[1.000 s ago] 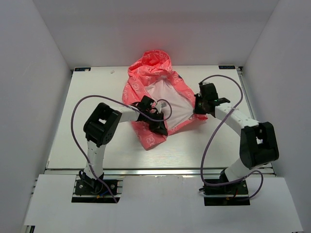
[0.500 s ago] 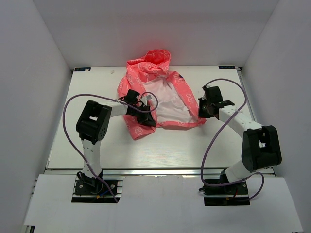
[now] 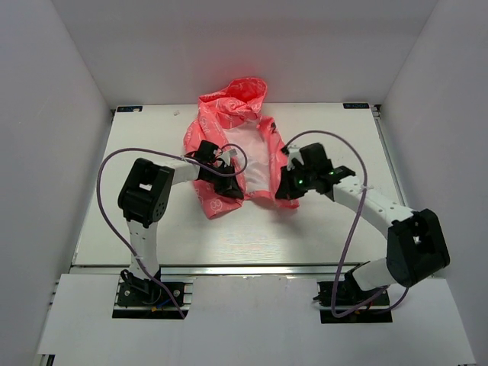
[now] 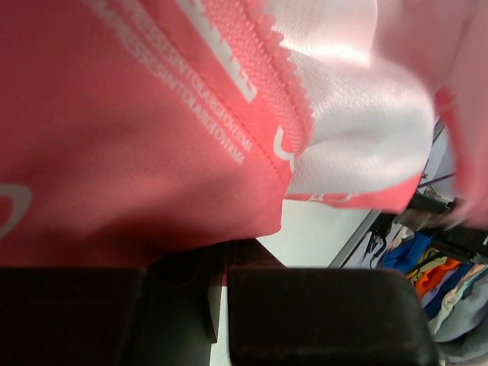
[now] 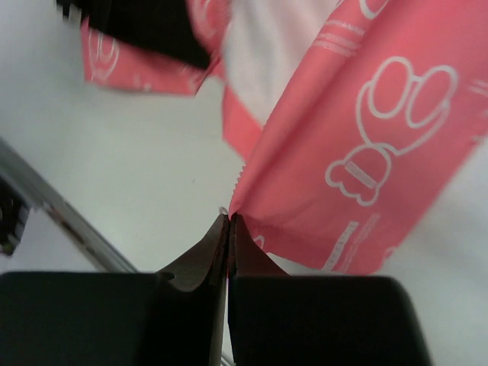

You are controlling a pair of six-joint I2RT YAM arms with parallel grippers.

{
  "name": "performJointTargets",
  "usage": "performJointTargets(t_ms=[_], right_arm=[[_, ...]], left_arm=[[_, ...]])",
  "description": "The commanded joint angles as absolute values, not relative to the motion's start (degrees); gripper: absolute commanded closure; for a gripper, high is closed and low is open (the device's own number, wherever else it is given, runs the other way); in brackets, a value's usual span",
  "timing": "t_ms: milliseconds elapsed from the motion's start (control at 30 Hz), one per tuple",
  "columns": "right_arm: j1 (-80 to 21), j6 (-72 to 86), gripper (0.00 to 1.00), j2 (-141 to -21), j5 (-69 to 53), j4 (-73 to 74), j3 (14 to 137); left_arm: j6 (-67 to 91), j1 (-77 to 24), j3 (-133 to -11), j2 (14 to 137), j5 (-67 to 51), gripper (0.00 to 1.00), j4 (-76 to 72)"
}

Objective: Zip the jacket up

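The coral-pink jacket [image 3: 216, 204] lies on the white table, hood [image 3: 238, 93] toward the back and front unzipped, with white lining [image 3: 250, 156] showing. My left gripper [image 3: 231, 185] is shut on the left front panel's lower edge. In the left wrist view the fabric [image 4: 114, 114] fills most of the upper frame, its zipper teeth [image 4: 284, 88] run along the edge, and the gripper [image 4: 218, 267] pinches the hem. My right gripper [image 3: 284, 188] is shut on the right panel's bottom corner. In the right wrist view the gripper [image 5: 229, 219] has its tips pressed together on the corner of the jacket [image 5: 358, 152].
The white table [image 3: 152, 229] is boxed in by white walls on three sides. A metal rail [image 3: 252, 269] runs along its near edge. Purple cables [image 3: 107, 191] loop off both arms. The left arm's dark gripper [image 5: 152, 27] shows at the top of the right wrist view.
My right gripper has closed on the right panel's corner and carried it left, narrowing the strip of white lining. The left gripper dragged its panel left earlier, then held still.
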State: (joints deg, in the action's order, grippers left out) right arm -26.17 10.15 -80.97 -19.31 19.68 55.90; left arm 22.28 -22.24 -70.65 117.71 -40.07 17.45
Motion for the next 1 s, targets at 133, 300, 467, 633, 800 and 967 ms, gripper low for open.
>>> performJointTargets(t_ms=[133, 300, 467, 633, 800, 967], right_arm=[[-34.0, 11.9, 1.00, -87.2, -17.9, 12.2, 48.8], [-34.5, 11.5, 0.75, -90.2, -17.3, 9.2, 47.9], [-34.5, 11.0, 0.56, -87.9, -15.6, 11.2, 47.5], [-34.7, 11.7, 0.52, -83.6, -10.7, 14.9, 47.0], [-35.0, 12.9, 0.50, -82.6, -8.1, 16.8, 46.9], [-35.6, 13.4, 0.50, -83.7, -8.2, 16.5, 47.8]], left_arm=[[19.5, -21.1, -65.7, 113.8, -25.4, 1.00, 20.9], [20.3, -21.1, -64.6, 109.8, -25.1, 1.00, 22.1], [21.3, -21.2, -61.8, 102.9, -25.7, 0.70, 22.9], [21.4, -21.2, -59.9, 97.0, -24.2, 0.42, 24.2], [21.1, -21.2, -58.8, 94.8, -22.1, 0.29, 25.5], [20.5, -21.5, -59.7, 96.3, -23.5, 0.29, 25.9]])
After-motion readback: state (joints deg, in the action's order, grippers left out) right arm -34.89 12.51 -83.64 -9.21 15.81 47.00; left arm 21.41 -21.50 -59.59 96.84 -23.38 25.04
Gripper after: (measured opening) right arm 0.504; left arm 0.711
